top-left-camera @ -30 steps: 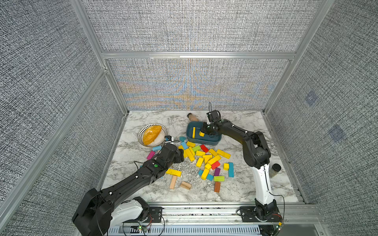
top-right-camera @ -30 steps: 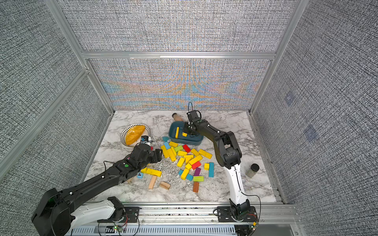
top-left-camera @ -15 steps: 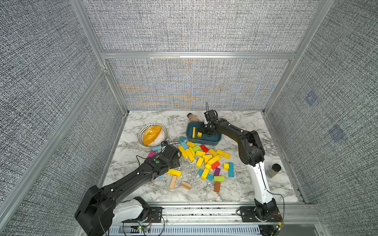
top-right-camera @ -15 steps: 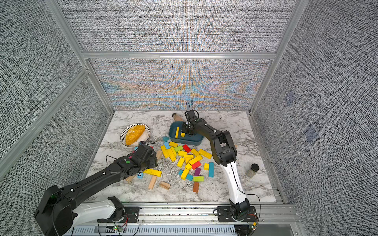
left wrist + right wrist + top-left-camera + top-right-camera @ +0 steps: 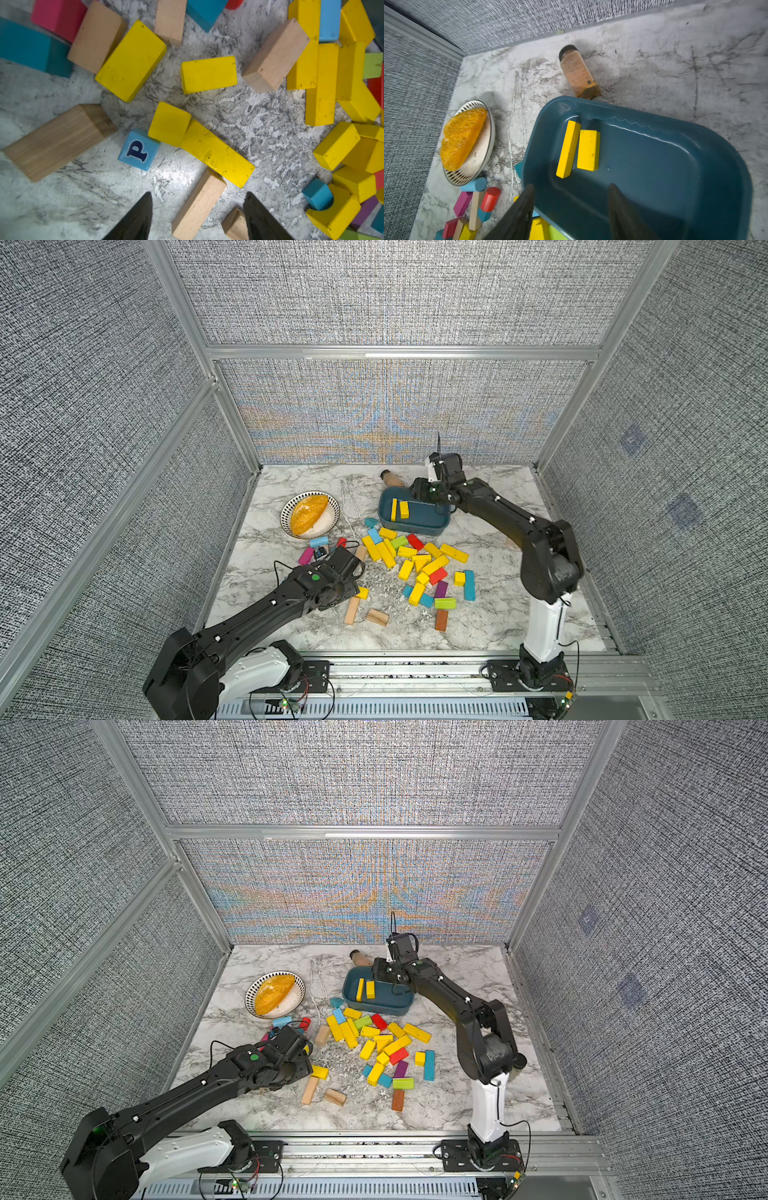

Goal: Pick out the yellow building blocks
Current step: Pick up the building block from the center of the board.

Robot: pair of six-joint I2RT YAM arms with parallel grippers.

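Left claw (image 5: pixel 198 194): spread wide, nothing held or touched; hung over loose yellow building blocks (image 5: pixel 216 152) on the marble table (image 5: pixel 259 124).
Right claw (image 5: pixel 571 185): spread apart, nothing pinched; held above the blue tray (image 5: pixel 675 166).
Blocks sorted: two yellow bars (image 5: pixel 588 149) are laid side by side inside the tray; the remainder is scattered among other colours just in front of it.
Change: the left claw has been drawn back toward the front edge, so one yellow bar is now mostly hidden beneath the arm; the right arm has lifted away from the blocks in the tray.
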